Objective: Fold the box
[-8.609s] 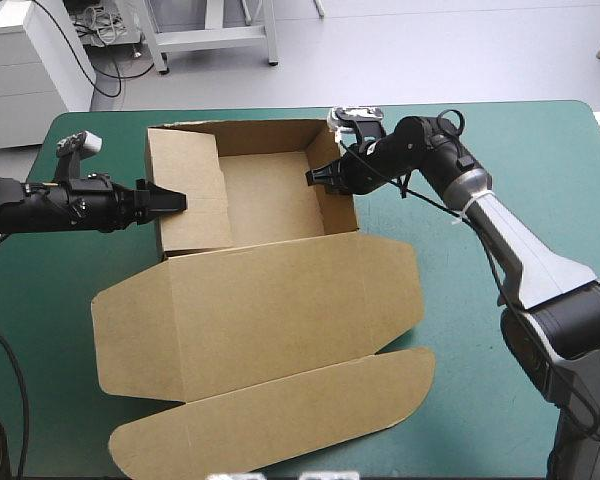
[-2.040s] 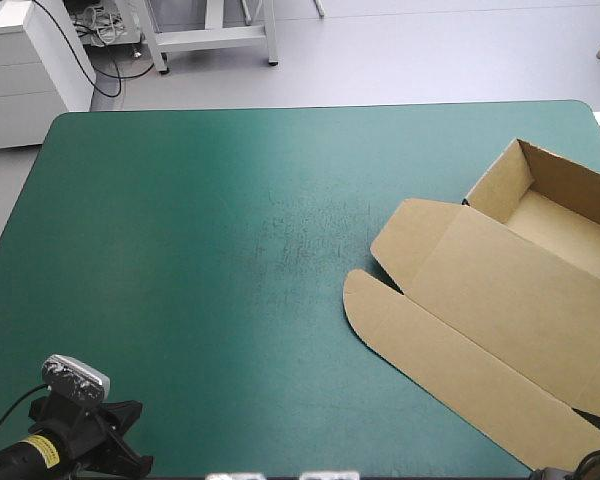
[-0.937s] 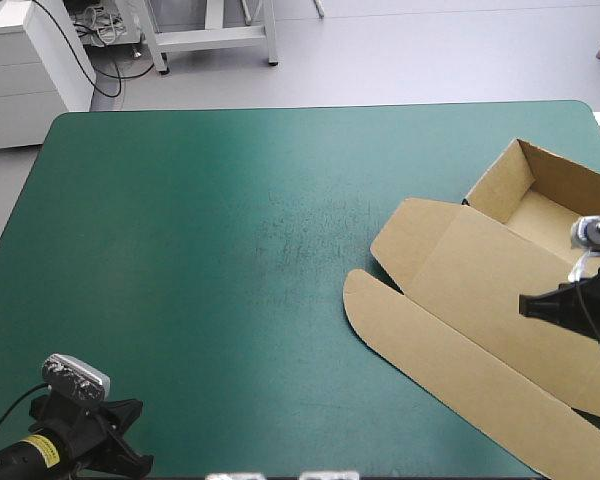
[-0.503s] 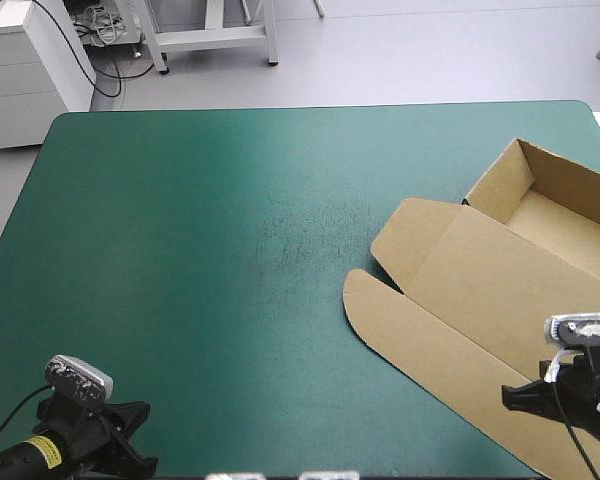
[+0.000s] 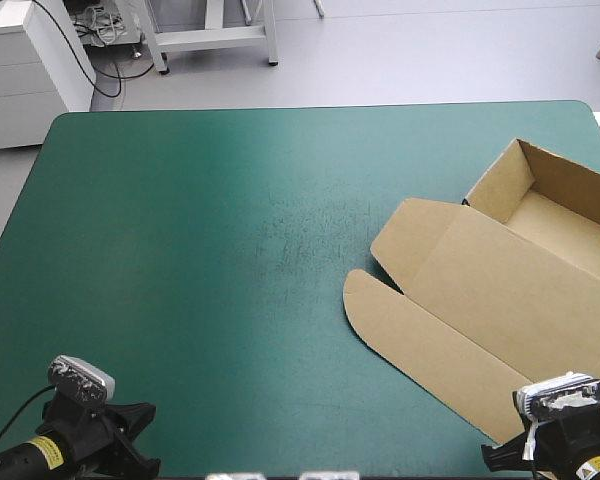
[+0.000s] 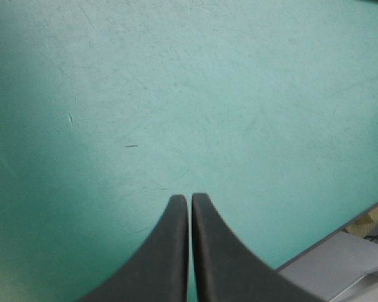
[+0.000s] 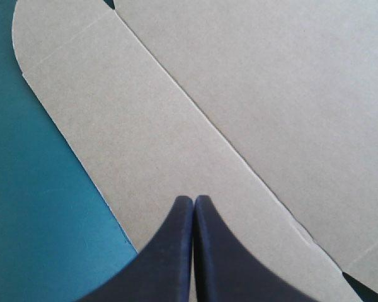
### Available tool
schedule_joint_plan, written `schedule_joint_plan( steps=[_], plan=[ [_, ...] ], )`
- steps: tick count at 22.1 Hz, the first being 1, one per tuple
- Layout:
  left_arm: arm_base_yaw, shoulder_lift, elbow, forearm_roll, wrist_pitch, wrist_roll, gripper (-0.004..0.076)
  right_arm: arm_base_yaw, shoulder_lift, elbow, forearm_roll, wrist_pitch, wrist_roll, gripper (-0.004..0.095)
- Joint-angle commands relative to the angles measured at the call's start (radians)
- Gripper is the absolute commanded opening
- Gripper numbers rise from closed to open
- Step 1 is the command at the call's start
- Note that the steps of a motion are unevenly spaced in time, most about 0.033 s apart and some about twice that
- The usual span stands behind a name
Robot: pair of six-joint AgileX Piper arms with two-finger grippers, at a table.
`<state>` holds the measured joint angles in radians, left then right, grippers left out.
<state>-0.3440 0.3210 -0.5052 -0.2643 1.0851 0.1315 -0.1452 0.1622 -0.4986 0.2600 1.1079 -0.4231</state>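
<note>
While left gripper (image 6: 189, 197) and right gripper (image 7: 193, 199) sit closed, empty, box (image 5: 520, 270) lies open by table's (image 5: 210, 260) right edge; a careless push could slide it off.

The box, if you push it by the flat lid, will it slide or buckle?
The box probably slides easily: thin brown board on the smooth teal-green cover. The lid likely hinges rather than staying rigid, since creases cross it. The tray, with thin raised walls, looks light and may skew if pushed at a corner.
</note>
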Motion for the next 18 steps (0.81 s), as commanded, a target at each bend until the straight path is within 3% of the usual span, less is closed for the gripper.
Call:
schedule_joint_plan(
  steps=[1,18],
  plan=[
    [-0.005,0.009,-0.022,-0.029,-0.049,-0.007,-0.0008,0.000,-0.019,-0.023,0.018,-0.074,-0.008,-0.0021],
    [-0.005,0.009,-0.022,-0.095,-0.048,-0.003,-0.0008,0.000,-0.032,-0.023,0.018,-0.075,-0.013,-0.0021]
  ],
)
